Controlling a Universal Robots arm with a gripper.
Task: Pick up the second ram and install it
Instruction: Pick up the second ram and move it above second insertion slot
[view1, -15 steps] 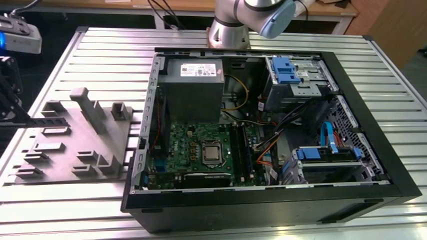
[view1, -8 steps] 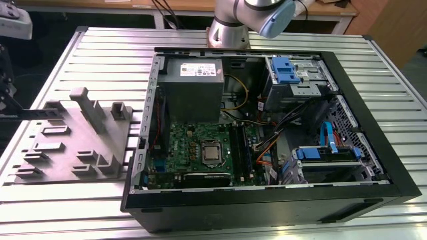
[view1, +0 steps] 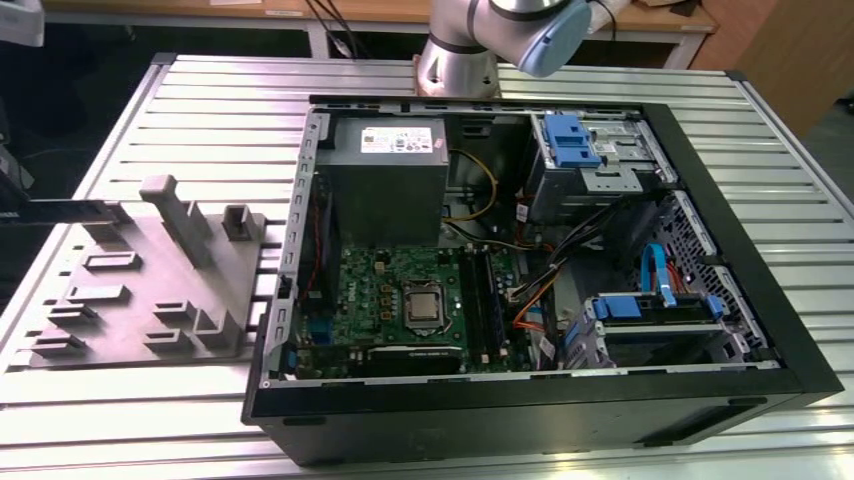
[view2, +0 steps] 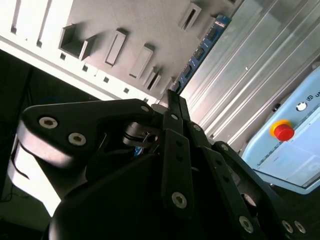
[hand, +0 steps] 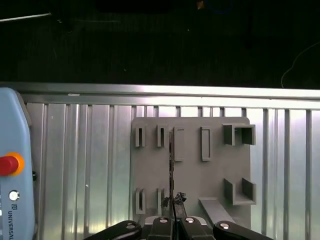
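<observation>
The held end of the second ram (view2: 204, 47) is hidden between the fingers of the pincer (view2: 172, 97), which are pressed together on it. The rest of the stick reaches out past the fingertips. In the second wrist view it is a thin blue-green board with a row of dark chips. The pincer's own black, bolted linkages block most of the near field there. In the first wrist view the stick is edge-on, a bare dark line that is hard to make out against what lies beneath. Below the pincer and the stick lies a matte grey fixture plate (hand: 190, 175), flat, with raised rectangular pockets and narrow upright slots. Which slot the stick hangs over cannot be told. The plate rests on a table (hand: 90, 150) of ribbed, shiny aluminium slats. Off to one side of the pincer sits a pale blue pendant (hand: 17, 135) with a red round button, cut off by the frame edge. Beyond the table's far rim the floor is dark and nearly featureless. In the exterior view the arm (view1: 461, 60) is cut off above its silver base. Apart from the pincer and beside the plate, an open black computer case (view1: 534, 415) shows a green motherboard (view1: 380, 285) and a grey power-supply box (view1: 387, 180).
</observation>
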